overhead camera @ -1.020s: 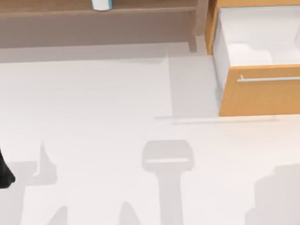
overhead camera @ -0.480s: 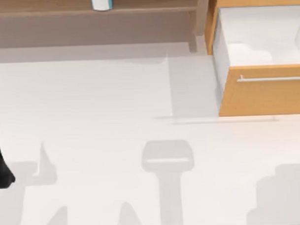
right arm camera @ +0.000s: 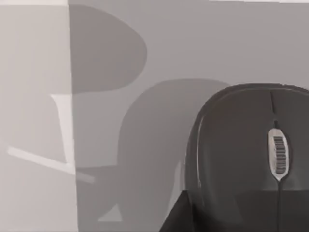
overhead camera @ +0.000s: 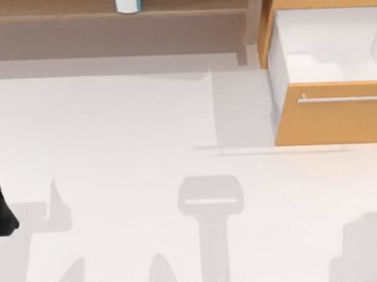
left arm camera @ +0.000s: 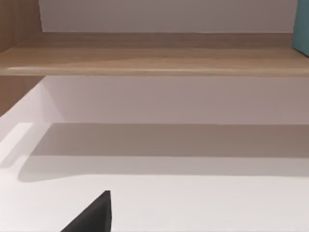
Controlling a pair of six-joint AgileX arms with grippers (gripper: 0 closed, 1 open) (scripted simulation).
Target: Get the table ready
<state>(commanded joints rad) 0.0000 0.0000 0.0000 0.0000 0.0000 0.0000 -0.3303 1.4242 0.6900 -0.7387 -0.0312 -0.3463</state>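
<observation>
My right wrist view: dark computer mouse (right arm camera: 246,154) above the table (overhead camera: 115,156); my grip on it, by its body. Top view: open drawer cabinet (overhead camera: 330,117), left arm (overhead camera: 0,203) at the left edge.

One table (overhead camera: 114,131) – one shelf (overhead camera: 60,9), one drawer cabinet (overhead camera: 330,120), one mouse (right arm camera: 241,150)

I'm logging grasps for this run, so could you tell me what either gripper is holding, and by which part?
The right gripper is holding the computer mouse by its body; the left one holds nothing. The right wrist view shows a black computer mouse close below the camera, with a finger against its left side.
</observation>
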